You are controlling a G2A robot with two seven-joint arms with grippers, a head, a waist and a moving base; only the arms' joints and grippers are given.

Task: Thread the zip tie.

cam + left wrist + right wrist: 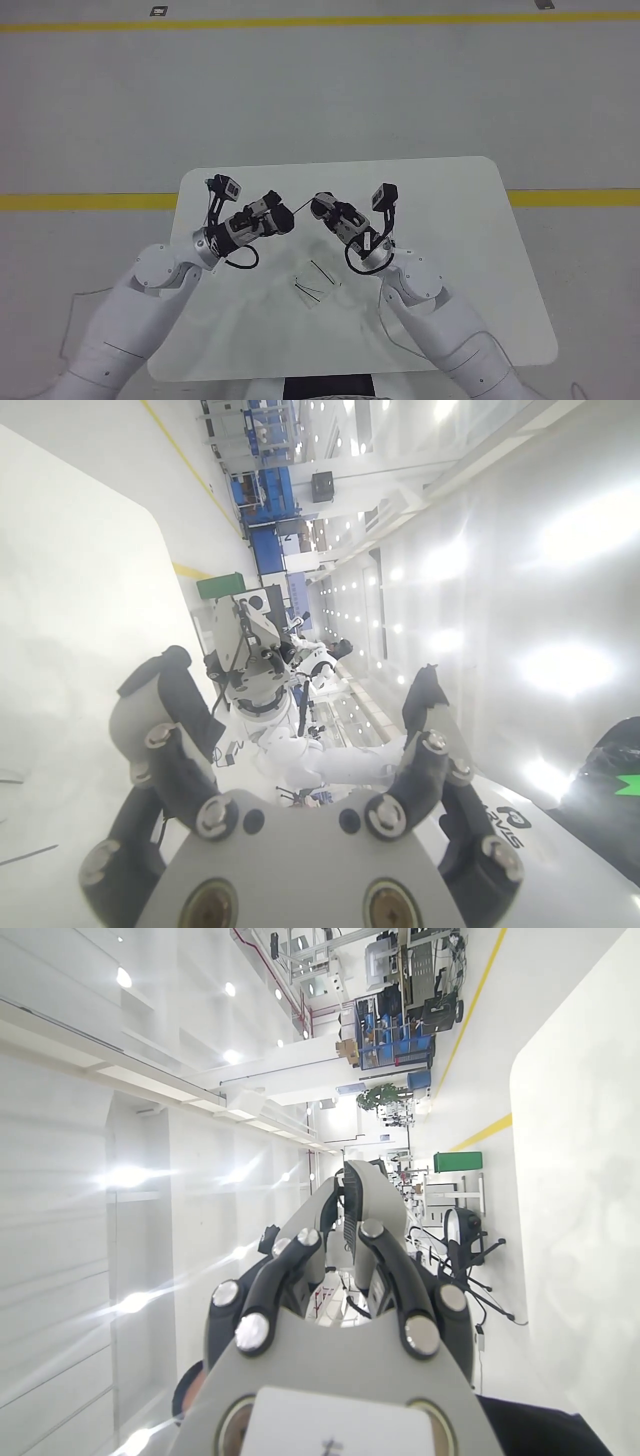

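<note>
Overhead, surroundings: white bench [480, 300] with rounded corners; a yellow floor line [90, 201] runs off to the left and right of it; spare zip ties [314, 281] lie loose on the bench, nearer than both tools and apart from them.
Overhead, zip tie: the zip tie [303, 207] is a thin dark strip held above the middle of the bench. It runs from the tip of the right tool [320, 205] leftward and slightly nearer, to the left tool [287, 220].
Overhead, arms: both come in from the near edge with elbows bent, wrists turned so the tools face each other, tips just apart.
Left wrist, tool: spread wide open, fingers [167, 680] well apart, a gap that is hard to read from overhead.
Left wrist, surroundings: the right arm's wrist faces it through the gap; a green bin [220, 586] stands on the floor past the bench edge; dark strips of the spare zip ties lie flat on the bench.
Right wrist, tool: closed, pads pressed flat together. The strip is too thin to make out in this view, but the top view has it leaving this tip, so the tool grips the zip tie.
Right wrist, surroundings: the bench edge runs alongside; the green bin and a potted plant [380, 1095] stand farther off.
</note>
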